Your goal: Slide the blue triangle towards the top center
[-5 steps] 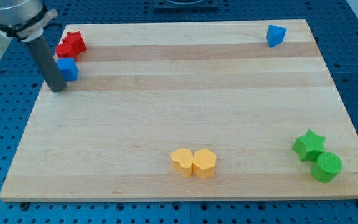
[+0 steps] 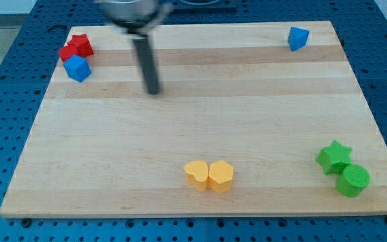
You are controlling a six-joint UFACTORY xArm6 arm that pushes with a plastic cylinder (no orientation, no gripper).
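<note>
At the far right corner of the wooden board (image 2: 193, 134) lies the blue triangle (image 2: 297, 38), close to the far edge and just inside the right edge. My tip (image 2: 153, 91) stands well apart from it, over in the left half of the board, a little nearer than the triangle's row, with bare wood between the two. The rod above my tip looks blurred, and its upper end runs out of view at the top. My arm carries no gripper, so nothing opens or closes and nothing is held; the rod's end touches no block.

Left of my tip, near the far left corner, sits a blue cube (image 2: 77, 68), clear of the rod. Touching its far side are two red blocks (image 2: 76, 48), pressed together; the farther one looks like a star, and the shape of the other I cannot tell.

Near the middle of the near edge lie two yellow blocks side by side and touching: the left yellow block (image 2: 196, 173), whose shape is hard to make out, and a yellow hexagon (image 2: 221, 176) on its right. At the near right corner a green star (image 2: 334, 156) touches a green cylinder (image 2: 353, 180), which sits just nearer and to the right of it. All of these lie well apart from both my tip and the blue triangle.
</note>
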